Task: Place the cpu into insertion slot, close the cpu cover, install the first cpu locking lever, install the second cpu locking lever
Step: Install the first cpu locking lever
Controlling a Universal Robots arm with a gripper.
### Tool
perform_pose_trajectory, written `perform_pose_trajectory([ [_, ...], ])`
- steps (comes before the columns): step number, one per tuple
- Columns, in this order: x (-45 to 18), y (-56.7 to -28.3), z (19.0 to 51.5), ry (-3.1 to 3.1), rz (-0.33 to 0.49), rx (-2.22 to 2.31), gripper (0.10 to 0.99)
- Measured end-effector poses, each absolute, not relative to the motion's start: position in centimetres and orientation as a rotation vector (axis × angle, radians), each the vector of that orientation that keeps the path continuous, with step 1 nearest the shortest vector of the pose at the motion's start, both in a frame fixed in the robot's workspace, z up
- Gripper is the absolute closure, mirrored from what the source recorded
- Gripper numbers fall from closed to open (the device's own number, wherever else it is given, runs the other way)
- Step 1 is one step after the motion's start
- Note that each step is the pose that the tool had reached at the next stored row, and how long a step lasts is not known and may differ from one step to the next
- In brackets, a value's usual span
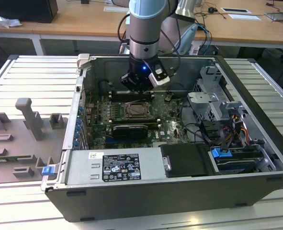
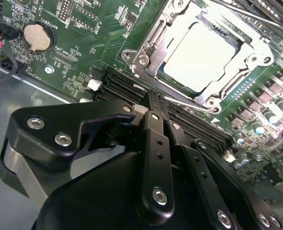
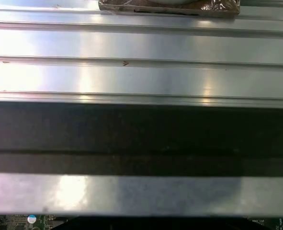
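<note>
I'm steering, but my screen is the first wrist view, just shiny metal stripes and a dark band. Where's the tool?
Observer: In the exterior view the tool hangs inside the open computer case, above the motherboard.
Operator: Is the cpu in its slot?
Observer: Yes. In the second wrist view the cpu lies flat in the socket, with the cpu cover framing it.
Operator: Is the tool touching it?
Observer: No. The tool's tip is off to one side of it, by the memory slots.
</note>
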State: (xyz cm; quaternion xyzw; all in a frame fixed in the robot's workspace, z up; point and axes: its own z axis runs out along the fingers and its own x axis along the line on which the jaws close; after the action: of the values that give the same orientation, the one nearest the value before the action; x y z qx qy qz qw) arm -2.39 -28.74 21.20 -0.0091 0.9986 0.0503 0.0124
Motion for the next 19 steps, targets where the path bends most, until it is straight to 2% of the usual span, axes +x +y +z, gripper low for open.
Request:
perform_pose_trajectory([
  [19, -2.01, -28.74, 20.64, 3.117, 0.155, -0.028, 0.98],
])
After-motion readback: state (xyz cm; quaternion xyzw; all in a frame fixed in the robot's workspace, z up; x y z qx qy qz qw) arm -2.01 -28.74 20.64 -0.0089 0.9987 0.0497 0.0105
